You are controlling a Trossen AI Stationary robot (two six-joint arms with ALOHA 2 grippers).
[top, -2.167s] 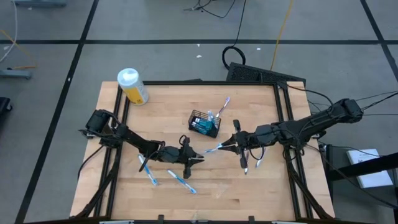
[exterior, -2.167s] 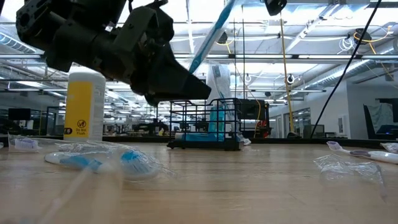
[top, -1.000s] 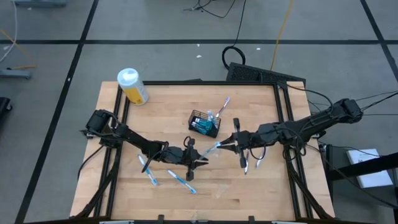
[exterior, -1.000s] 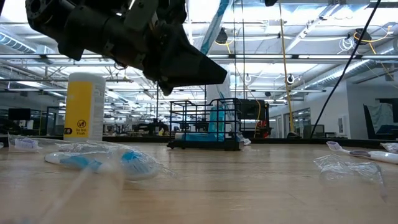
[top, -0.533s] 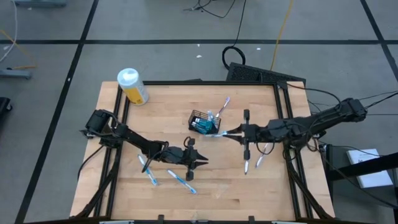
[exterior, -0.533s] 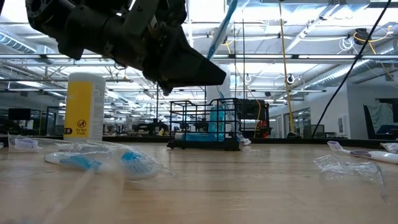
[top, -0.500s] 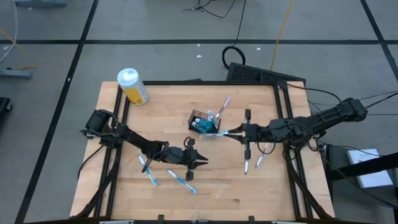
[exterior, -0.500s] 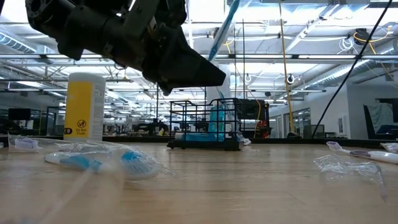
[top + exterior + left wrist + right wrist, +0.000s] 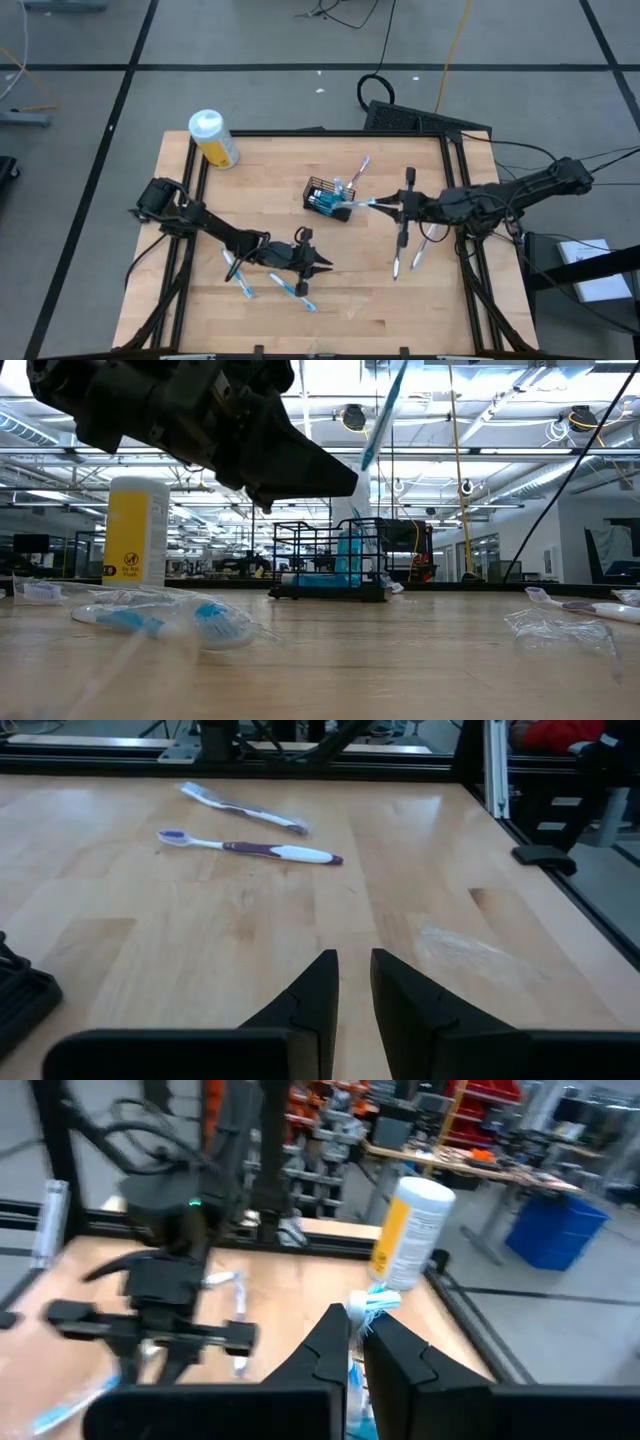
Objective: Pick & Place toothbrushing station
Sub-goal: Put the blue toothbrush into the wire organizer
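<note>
- Closest to the table's front edge, two wrapped toothbrushes [image 9: 293, 293] lie loose on the wood, white with blue ends, clear film crinkled round them. In the low view they're the blurry blue-and-white lump at the front.
- Right by them is the left gripper [image 9: 318, 265], hovering a hand's width above the table [image 9: 400, 310]. Its fingers [image 9: 318, 990] sit with only a thin slit between them and nothing in there, so pretty much empty-handed.
- Over on the right side, two more brushes [image 9: 407, 258] lie side by side; from the left wrist view one has a purple and white handle, the other is in a clear wrapper.
- Middle of the table: the basket [image 9: 328, 198], small, black wire mesh, rectangular, open top. There's teal stuff inside, looks like the little tubes, plus a brush standing up and leaning out toward the back.
- Just to the right of the basket is the right gripper [image 9: 374, 203], pinched tight on a held brush [image 9: 352, 204], white with a blue end. The free end reaches to the basket's right edge; can't tell if it's touching the wire. In the low view that brush hangs tilted up in the air above the basket.
- Furthest back, at the left rear corner, a yellow bottle [image 9: 213, 139] with a white cap, well apart from everything else.
</note>
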